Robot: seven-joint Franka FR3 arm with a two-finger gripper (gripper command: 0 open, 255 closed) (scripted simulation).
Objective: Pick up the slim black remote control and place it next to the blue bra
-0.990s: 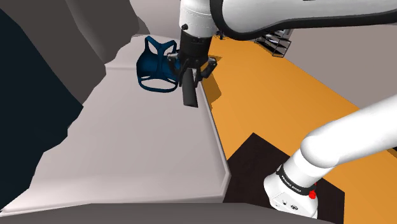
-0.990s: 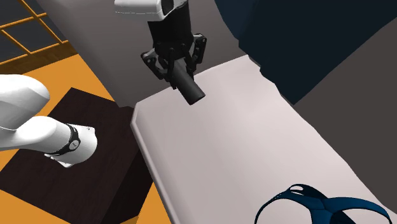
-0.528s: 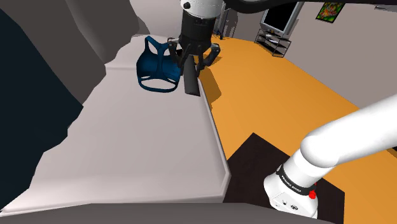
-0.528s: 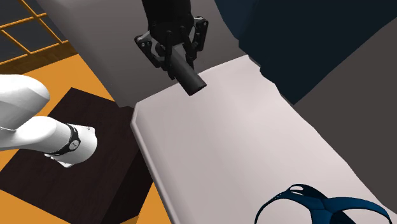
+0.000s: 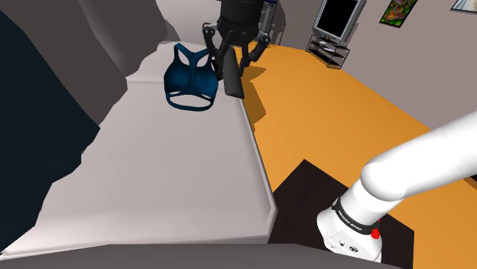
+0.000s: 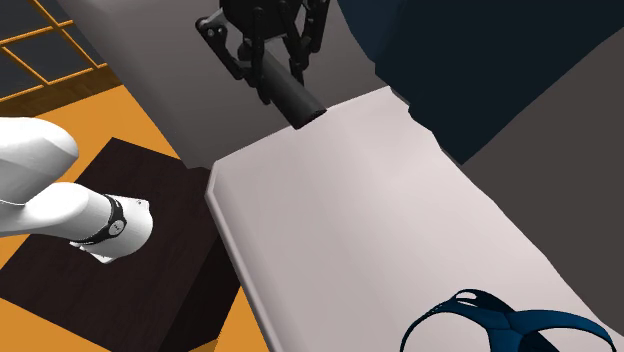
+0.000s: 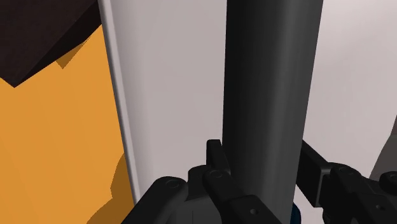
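The slim black remote hangs tilted in the air, clasped by my black gripper, which is shut on its upper end. It hovers just right of the blue bra in the shoulder view, above the pale bed surface near its edge. From the second exterior view the gripper holds the remote over the bed's far end, with the bra at the lower right. In the wrist view the remote runs long between the two fingers.
An orange floor lies right of the bed in the shoulder view. My dark stand is at the lower right. A dark headboard-like mass borders the bed's left side. A TV stand sits far back.
The gripper has carried the remote upward, and the remote has tilted more.
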